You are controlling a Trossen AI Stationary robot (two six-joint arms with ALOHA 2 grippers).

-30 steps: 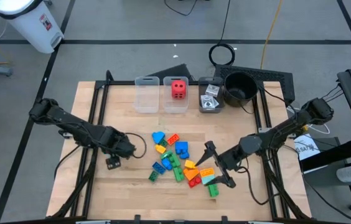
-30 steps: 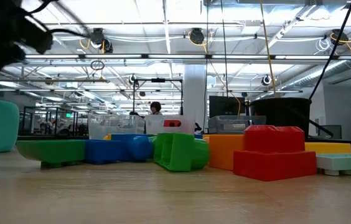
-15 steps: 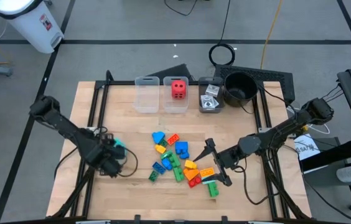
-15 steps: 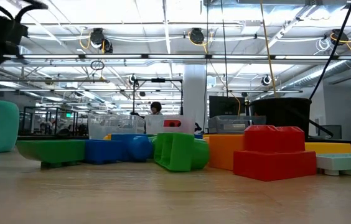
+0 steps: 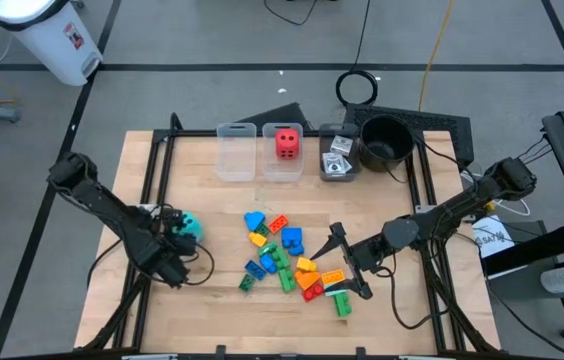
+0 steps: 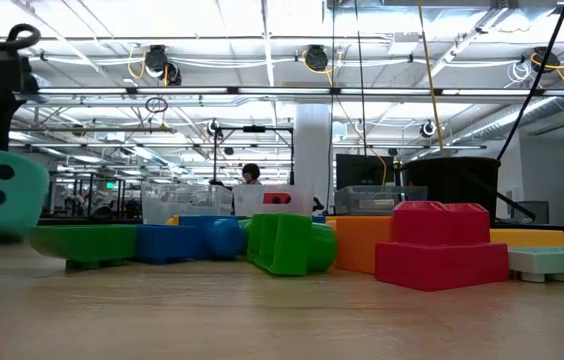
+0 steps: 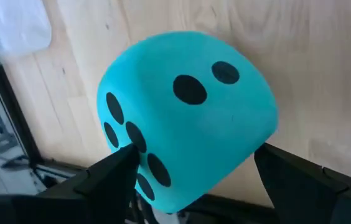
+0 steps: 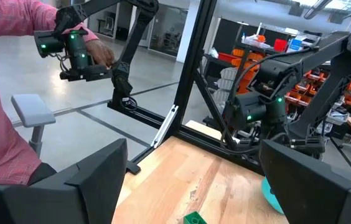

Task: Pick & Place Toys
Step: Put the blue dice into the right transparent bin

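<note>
**Kid:** What is in your left gripper (image 7: pixel 191 180)?

**Robot:** The teal die (image 7: pixel 185 115). My left jaws are spread wide and press on its two sides. A moment ago it sat flat on the tabletop (image 5: pixel 212 315). Now it is tipped and lifted a bit, as the low view shows. In the high view it is at the left of the tabletop, well apart from the brick pile.

**Kid:** So what does that mean?

**Robot:** I think the grab worked. My next job should be to carry the die to one of the clear bins (image 5: pixel 235 150) at the back. The red die (image 5: pixel 287 143) is already in a bin there.

**Kid:** And your other arm?

**Robot:** My right gripper (image 5: pixel 347 265) hangs over the right side of the bricks (image 5: pixel 282 255). Its jaws are wide open and hold nothing. It has not moved.

**Kid:** Is there a lot left to do?

**Robot:** Yes. The blue, green, orange, red and yellow bricks all lie in a heap in the middle of the tabletop. The die is soft, so I must not let it slip.
</note>
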